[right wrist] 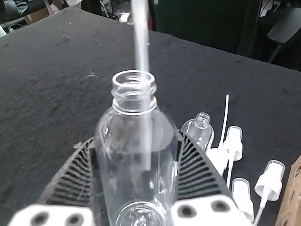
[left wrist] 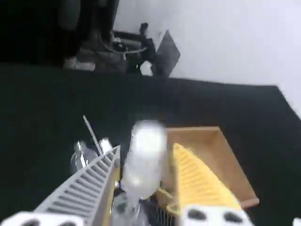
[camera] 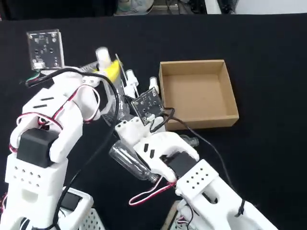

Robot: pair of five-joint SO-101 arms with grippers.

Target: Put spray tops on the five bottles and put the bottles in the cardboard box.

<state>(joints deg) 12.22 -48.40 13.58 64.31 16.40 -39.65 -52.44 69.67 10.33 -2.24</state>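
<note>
The right hand [right wrist: 138,160] pinches a clear plastic bottle [right wrist: 134,117]; the left hand [left wrist: 146,162] grips a white spray top [left wrist: 145,141], its tube down the bottle's neck, left of the brown cardboard box [camera: 201,120].

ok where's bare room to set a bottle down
Bare table right of the box and behind it. The box is bare inside too. Crowded left of the box: loose spray tops, a bottle, left gripper, right gripper.
</note>
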